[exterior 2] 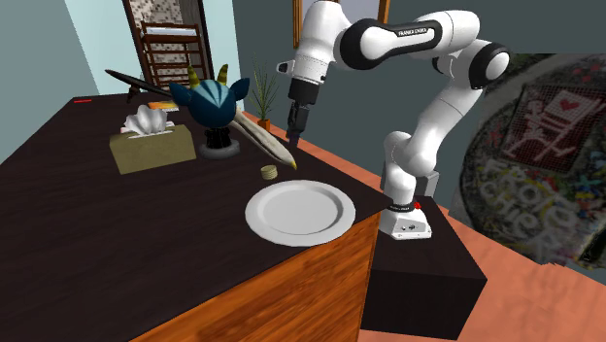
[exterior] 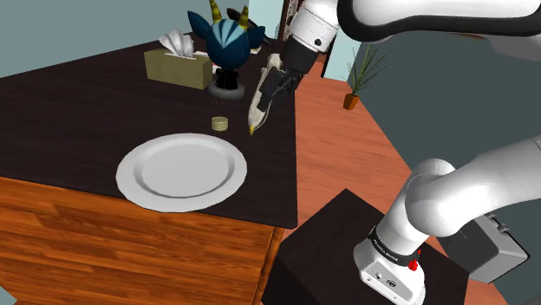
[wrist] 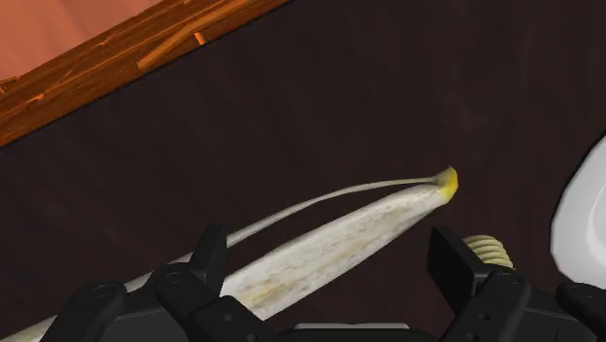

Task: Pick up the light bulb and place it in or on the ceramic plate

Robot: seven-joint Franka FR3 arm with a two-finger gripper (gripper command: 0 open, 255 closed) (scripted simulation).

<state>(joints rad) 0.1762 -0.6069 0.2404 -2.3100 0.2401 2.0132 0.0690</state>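
The light bulb (exterior: 220, 124) is a small beige ribbed thing on the dark table, just beyond the white plate (exterior: 182, 169). From the second exterior view, the bulb (exterior 2: 269, 173) sits between the plate (exterior 2: 299, 211) and a blue figure. My gripper (exterior: 262, 100) hangs open above the table near its right edge, to the shoulder view's right of the bulb. In the wrist view the gripper (wrist: 330, 260) has its fingers apart, holding nothing. A long pale blade (wrist: 330, 248) lies below them. The bulb (wrist: 488, 251) peeks out beside one finger, near the plate's rim (wrist: 583, 204).
A blue horned figure (exterior: 227, 43) on a black base stands beside the long pale yellow-tipped blade (exterior: 257, 117), which slants down under my gripper (exterior 2: 292, 136). A tissue box (exterior: 178, 68) stands behind. The table edge (exterior: 295, 173) drops to a wood floor; a potted plant (exterior: 355, 82) stands beyond.
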